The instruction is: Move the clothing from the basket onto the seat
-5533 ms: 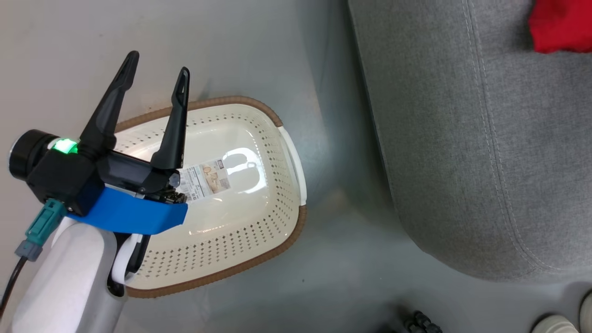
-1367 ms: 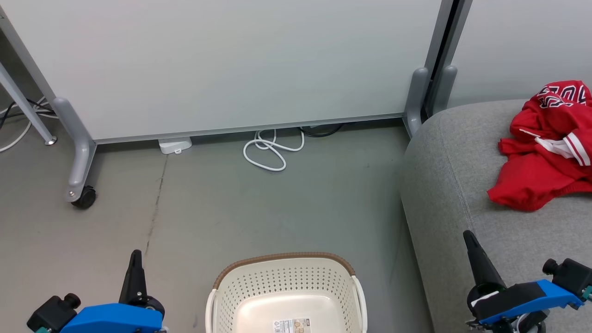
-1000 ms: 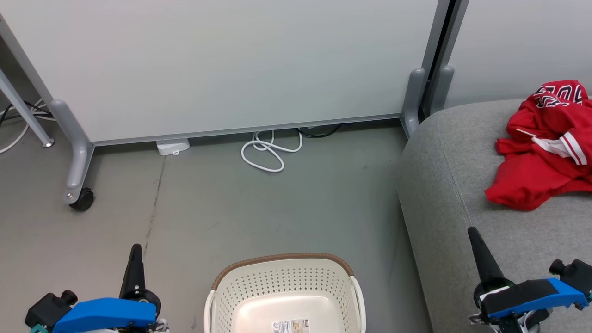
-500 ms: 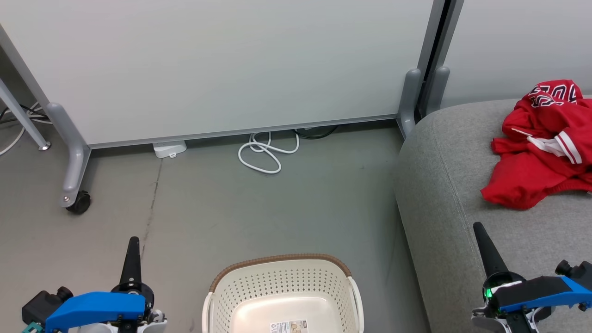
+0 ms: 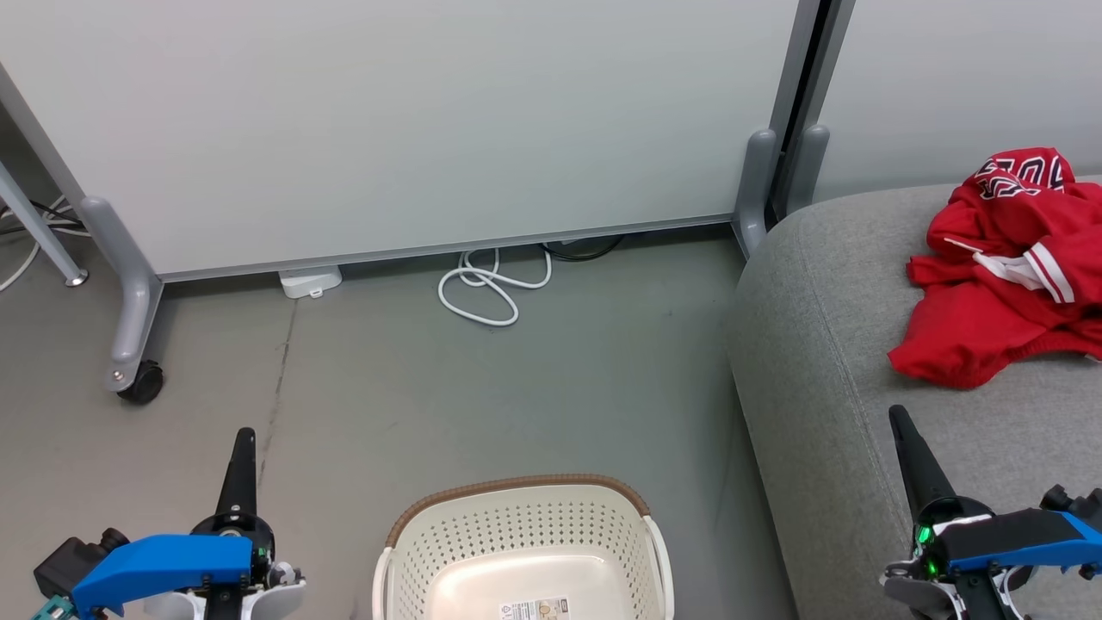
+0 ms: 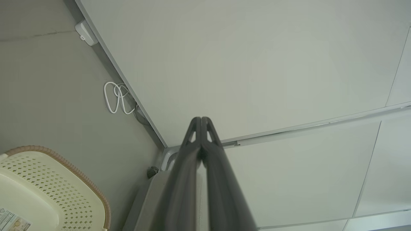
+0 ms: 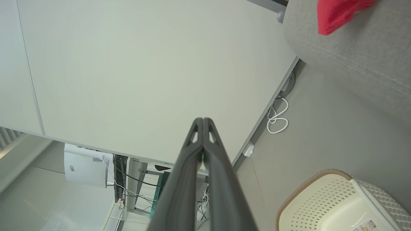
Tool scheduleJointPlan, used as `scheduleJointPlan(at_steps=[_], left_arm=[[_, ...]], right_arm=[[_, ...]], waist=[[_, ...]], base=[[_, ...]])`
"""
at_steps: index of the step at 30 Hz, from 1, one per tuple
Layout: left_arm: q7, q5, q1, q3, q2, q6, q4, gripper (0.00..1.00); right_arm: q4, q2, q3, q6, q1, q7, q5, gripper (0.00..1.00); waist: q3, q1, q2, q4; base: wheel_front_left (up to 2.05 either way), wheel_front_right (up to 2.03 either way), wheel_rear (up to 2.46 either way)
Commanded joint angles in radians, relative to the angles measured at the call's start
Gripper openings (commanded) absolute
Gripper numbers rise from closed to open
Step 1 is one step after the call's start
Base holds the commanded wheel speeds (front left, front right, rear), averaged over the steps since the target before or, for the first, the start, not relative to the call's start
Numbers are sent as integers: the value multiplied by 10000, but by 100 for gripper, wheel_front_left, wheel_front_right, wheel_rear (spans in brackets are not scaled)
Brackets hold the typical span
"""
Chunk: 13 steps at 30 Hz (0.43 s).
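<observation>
On your right, the seat (image 5: pixel 844 362) carries the clothing (image 5: pixel 990 319), a red heap clear of its rounded edge. Below, the basket (image 5: pixel 516 527) shows a bare floor, but its near part is cut off, so you could miss a leftover. Your left gripper (image 5: pixel 244 448) and right gripper (image 5: pixel 904 430) are pressed together, holding nothing; a careless swing could clip the basket.

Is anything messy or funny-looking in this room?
Nothing is broken or spilled. The red sports clothes with white stripes lie crumpled in a heap on the big grey fabric seat. A white cable sits in loose loops on the floor by the wall panel. The cream plastic basket stands upright.
</observation>
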<state>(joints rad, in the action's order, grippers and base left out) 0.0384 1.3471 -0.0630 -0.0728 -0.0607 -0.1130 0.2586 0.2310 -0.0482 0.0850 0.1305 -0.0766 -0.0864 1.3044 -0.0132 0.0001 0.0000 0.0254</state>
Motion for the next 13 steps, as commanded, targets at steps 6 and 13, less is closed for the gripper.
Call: scheduleJointPlan(at_steps=[6, 13], left_arm=[[153, 529, -245, -106, 2, -87, -93, 0], [307, 1021, -312, -193, 27, -128, -109, 0]], right_arm=[[-11, -30, 79, 3, -215, -71, 630, 0], [24, -31, 130, 3, -271, -111, 1199, 0]], waist=[[16, 0, 0, -37], [34, -1, 0, -81]], base=[[0, 0, 0], [0, 0, 0]])
